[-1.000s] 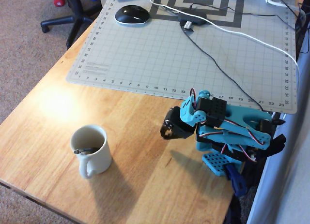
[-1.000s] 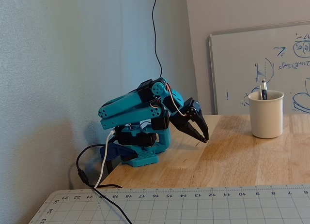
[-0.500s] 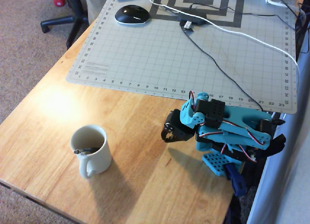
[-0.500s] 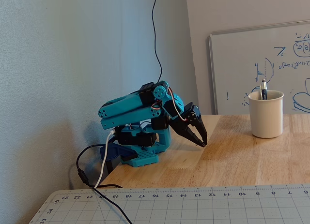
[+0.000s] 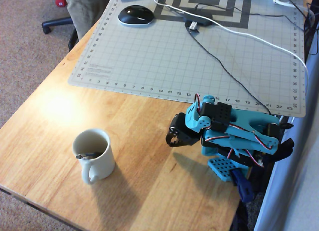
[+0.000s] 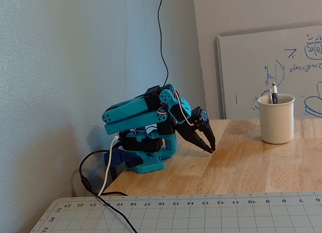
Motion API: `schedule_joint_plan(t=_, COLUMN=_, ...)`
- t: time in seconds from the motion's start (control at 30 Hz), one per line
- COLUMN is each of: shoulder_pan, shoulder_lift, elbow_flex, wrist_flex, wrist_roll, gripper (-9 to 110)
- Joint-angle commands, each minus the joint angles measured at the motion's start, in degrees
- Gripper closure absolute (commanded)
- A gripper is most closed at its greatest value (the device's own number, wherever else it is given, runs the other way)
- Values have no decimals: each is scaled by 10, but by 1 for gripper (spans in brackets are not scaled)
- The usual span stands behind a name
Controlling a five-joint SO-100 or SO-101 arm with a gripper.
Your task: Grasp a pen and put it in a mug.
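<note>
White mug at the lower left of the overhead view already has the pen standing in it, so the job looks done, and the claw is pinched closed, empty, near the wooden counter.

bare wood lies open between the hand and mug.

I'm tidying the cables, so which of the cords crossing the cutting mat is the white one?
The white cord runs from the mat's top edge toward its right edge; the black cord slants down toward the arm.
</note>
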State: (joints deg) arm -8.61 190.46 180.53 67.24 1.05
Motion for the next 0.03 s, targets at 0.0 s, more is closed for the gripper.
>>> schedule_joint_plan(t=0.0, shoulder_pan=-3, shoulder_lift=16, elbow_flex=-6, wrist_flex=-6, wrist_roll=-4, gripper=101)
